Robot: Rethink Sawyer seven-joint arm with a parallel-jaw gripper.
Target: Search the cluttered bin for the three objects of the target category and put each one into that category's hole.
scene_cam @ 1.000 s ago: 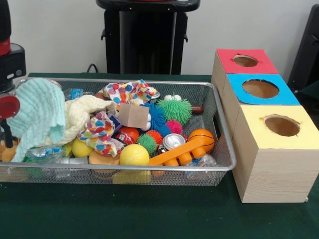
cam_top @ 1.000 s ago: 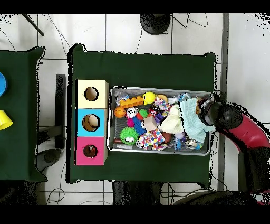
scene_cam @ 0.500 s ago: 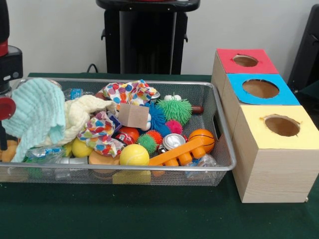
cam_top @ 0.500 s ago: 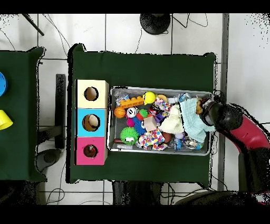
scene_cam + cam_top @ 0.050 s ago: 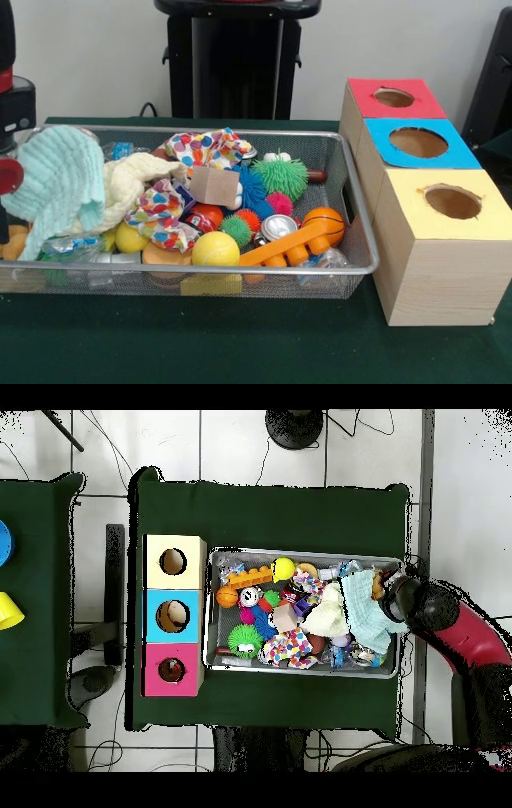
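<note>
I see the wire mesh bin sitting on the green-covered counter, filling the left and centre of the front view. At its left end a pale mint knitted cloth is draped high, with a cream cloth just beside it and a polka-dot fabric piece further toward the middle. Below those lie a yellow ball, an orange plastic bar toy, a small orange basketball, a silver can and a green spiky rubber ball, all crowded together and touching.

At the right of the frame stand three wooden boxes in a row, each with a round hole in its top: the red-topped box furthest up, the blue-topped box in the middle, and the yellow-topped box lowest.

The red and black arm shows in the overhead view at the right, reaching to the bin's right end beside the mint cloth. In the front view only dark parts of it show at the left edge, with a red disc at mid-height. The claw seems to sit just at the cloth's edge, but I cannot tell how far open it is or whether it has hold of anything.
</note>
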